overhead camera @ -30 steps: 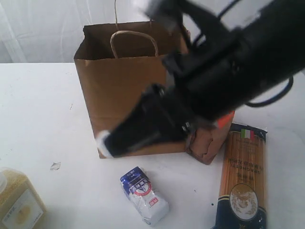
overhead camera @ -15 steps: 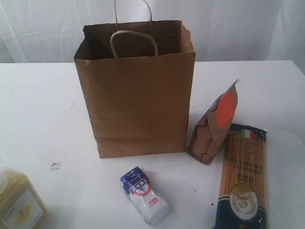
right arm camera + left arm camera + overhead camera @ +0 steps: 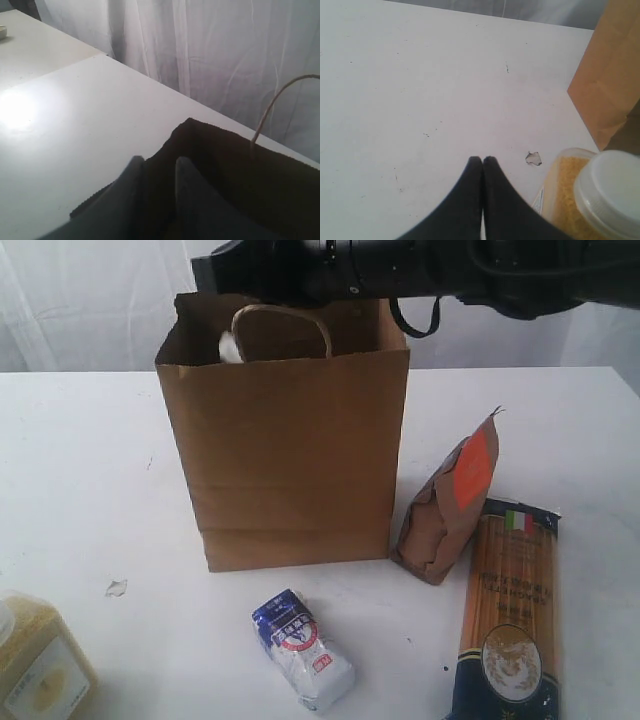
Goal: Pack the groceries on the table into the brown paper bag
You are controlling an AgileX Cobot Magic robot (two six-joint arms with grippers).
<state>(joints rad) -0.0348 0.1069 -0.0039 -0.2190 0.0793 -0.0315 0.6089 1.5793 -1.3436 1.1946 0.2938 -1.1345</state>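
Right arm (image 3: 420, 265) stretches level across the top, reaching over the bag (image 3: 290, 450) mouth. Right gripper (image 3: 159, 161) fingers are slightly parted with nothing seen between them. Left gripper (image 3: 482, 161) is pressed closed and empty, above the table (image 3: 395, 75) near the grain container (image 3: 565, 185). Blue-white pouch (image 3: 303, 648), brown pouch (image 3: 445, 510) and spaghetti (image 3: 510, 610) sit on the table by the bag.

Bulky black arm (image 3: 420, 265), looping cable (image 3: 412, 335) (left tool (image 3: 482, 160) black, apparently matte)
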